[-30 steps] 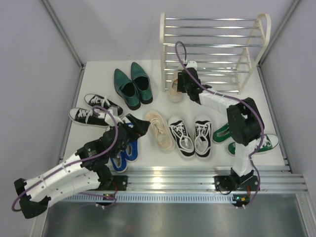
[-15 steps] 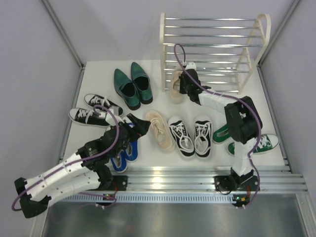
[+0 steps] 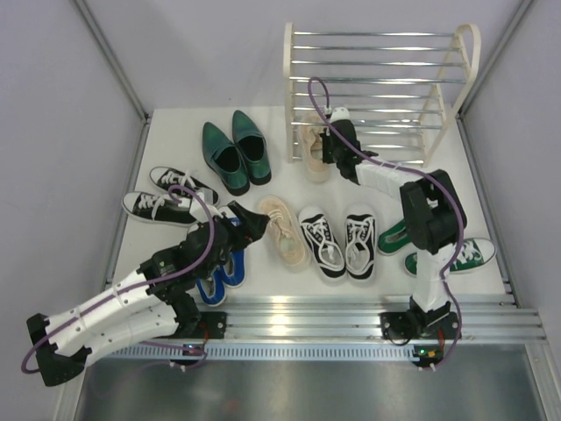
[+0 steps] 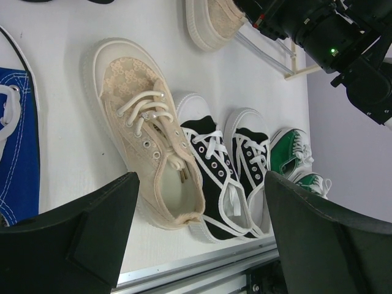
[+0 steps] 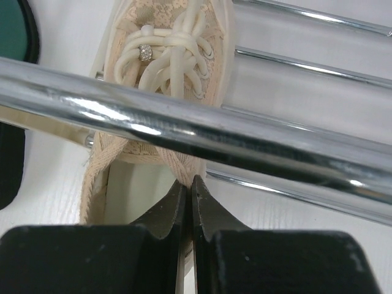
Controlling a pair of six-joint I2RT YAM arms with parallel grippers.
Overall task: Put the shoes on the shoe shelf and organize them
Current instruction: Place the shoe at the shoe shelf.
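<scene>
Beige lace-up (image 5: 168, 67) at shoe shelf (image 5: 184, 131): right gripper (image 5: 188, 182) pinches side rim of opening; left gripper (image 4: 199, 184) open.

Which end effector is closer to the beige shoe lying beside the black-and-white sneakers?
Left. The left end effector is open right beside that beige shoe; the right end effector is farther off at the shoe shelf, shut on the other beige shoe.

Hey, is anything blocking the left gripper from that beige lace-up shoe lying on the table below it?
Nothing visible does. The left gripper hangs open over the beige shoe, with bare space between. A black-and-white sneaker lies close beside the shoe's side, which may crowd one finger.
</scene>
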